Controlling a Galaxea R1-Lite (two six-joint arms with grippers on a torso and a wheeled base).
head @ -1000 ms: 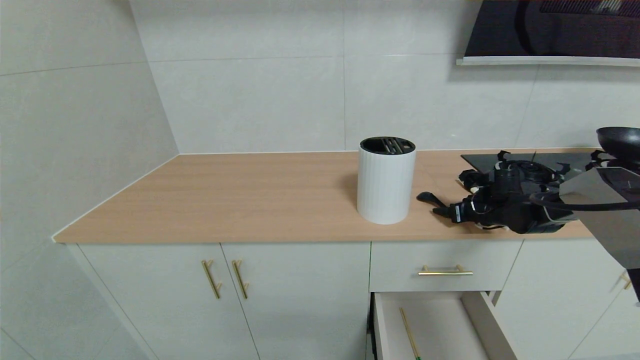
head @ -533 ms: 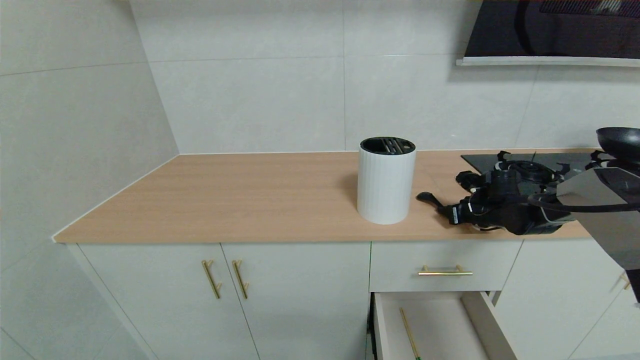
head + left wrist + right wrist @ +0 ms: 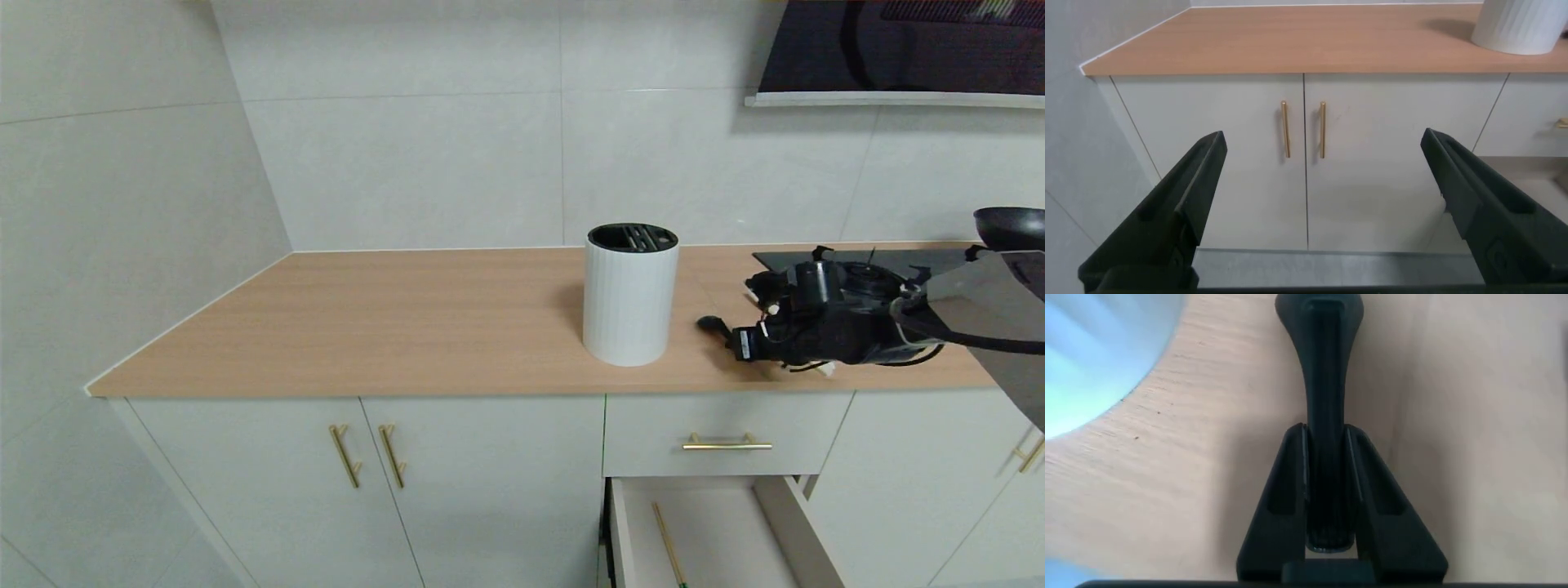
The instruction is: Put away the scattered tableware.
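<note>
My right gripper (image 3: 735,339) hovers low over the wooden countertop (image 3: 408,318), just right of the white ribbed utensil holder (image 3: 630,294) with its black slotted top. It is shut on a black utensil handle (image 3: 712,324), whose rounded end sticks out toward the holder. In the right wrist view the handle (image 3: 1323,376) runs straight between the two fingers (image 3: 1282,490), with the holder's (image 3: 1094,351) edge beside it. My left gripper (image 3: 1323,143) stands open and holds nothing, down in front of the cabinet doors (image 3: 1302,163).
A gas hob (image 3: 865,269) with a black pan (image 3: 1008,224) sits at the counter's right end, under a range hood (image 3: 898,49). Below the counter a drawer (image 3: 702,531) stands pulled out with a thin stick (image 3: 668,547) inside. The counter's left half is bare.
My right gripper has closed on the black handle. The holder has not moved.
</note>
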